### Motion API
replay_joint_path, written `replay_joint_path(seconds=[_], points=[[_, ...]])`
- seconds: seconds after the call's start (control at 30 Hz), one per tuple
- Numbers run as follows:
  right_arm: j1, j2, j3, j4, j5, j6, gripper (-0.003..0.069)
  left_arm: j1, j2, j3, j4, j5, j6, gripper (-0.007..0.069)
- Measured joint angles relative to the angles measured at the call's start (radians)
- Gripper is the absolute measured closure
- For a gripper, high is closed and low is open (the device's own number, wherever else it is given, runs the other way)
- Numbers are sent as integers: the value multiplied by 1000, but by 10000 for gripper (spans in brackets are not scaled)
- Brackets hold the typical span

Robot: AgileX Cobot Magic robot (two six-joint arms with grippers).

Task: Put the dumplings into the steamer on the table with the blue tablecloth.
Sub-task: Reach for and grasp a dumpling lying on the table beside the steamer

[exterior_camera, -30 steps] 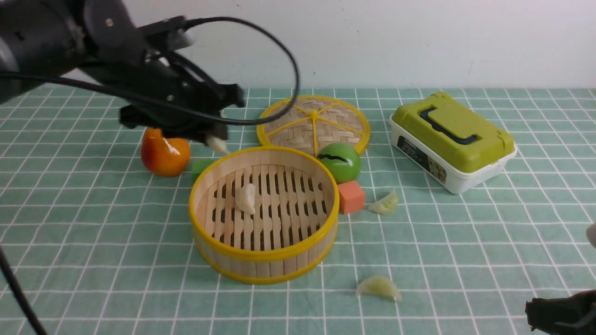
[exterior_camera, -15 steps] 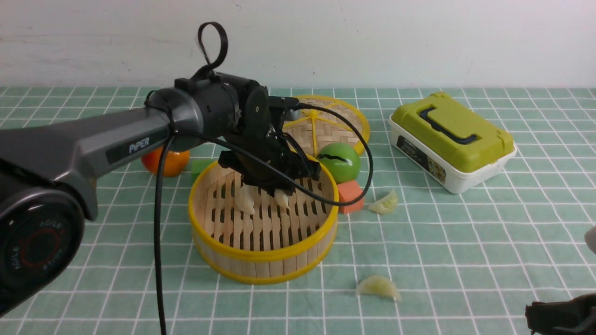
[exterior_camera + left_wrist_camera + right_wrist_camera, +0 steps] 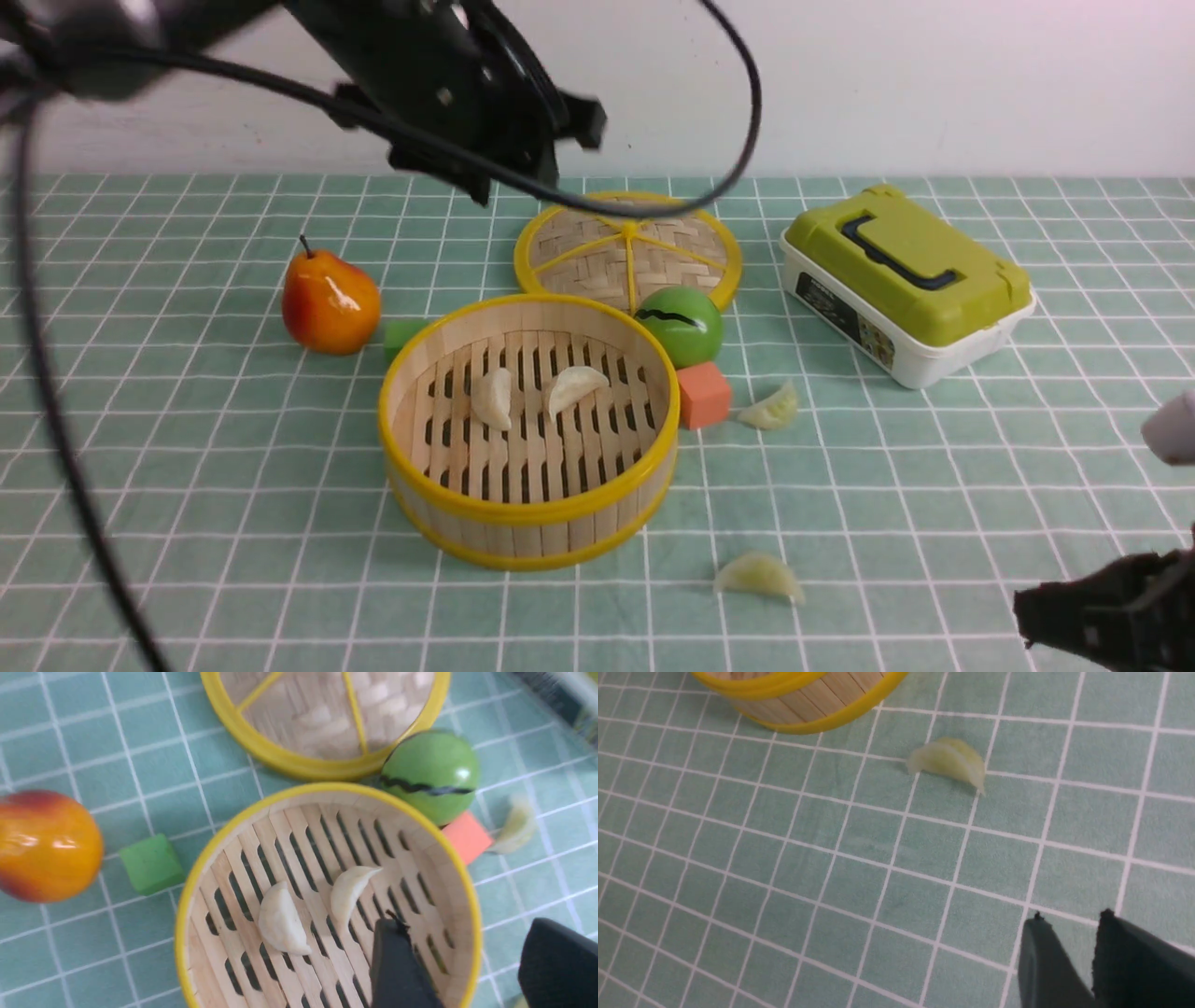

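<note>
White box label (image 3: 845,319) bears writing, seemingly unreadable.

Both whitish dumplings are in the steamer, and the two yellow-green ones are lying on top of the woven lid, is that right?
Not quite: the two yellow-green dumplings lie on the blue tablecloth, not on the woven lid, as the front view shows. Both whitish dumplings are indeed in the steamer.

Left tool (image 3: 469,956) raised (open), right tool (image 3: 1071,947) low
</note>
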Motion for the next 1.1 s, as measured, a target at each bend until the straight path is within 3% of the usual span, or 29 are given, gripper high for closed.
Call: replay_joint_path(seconds=[0.1, 0.2, 0.4, 0.47, 0.5, 0.6, 0.77, 0.9, 1.1], points=[[45, 79, -75, 6, 18, -22, 394, 0, -156, 23, 0, 49, 1, 372], [175, 227, -198, -26, 14, -47, 326, 0, -356, 169, -23, 62, 31, 461], [362, 575, -488, -257, 45, -54, 295, 0, -670, 599, -30, 2, 99, 585], [374, 630, -537, -297, 51, -54, 295, 0, -709, 670, -19, -6, 100, 598], [397, 725, -618, -392, 61, -54, 293, 0, -803, 792, 13, -10, 101, 628], [422, 842, -718, -523, 74, -54, 293, 0, -920, 952, 69, -4, 101, 638], [456, 956, -800, -590, 121, -54, 299, 0, -1096, 1164, 155, 39, 100, 638], [483, 976, -817, -583, 112, -43, 370, 0, -1238, 1287, 244, 44, 55, 638], [494, 995, -818, -577, 133, 56, 593, 0, -1378, 1396, 318, -18, -48, 638]])
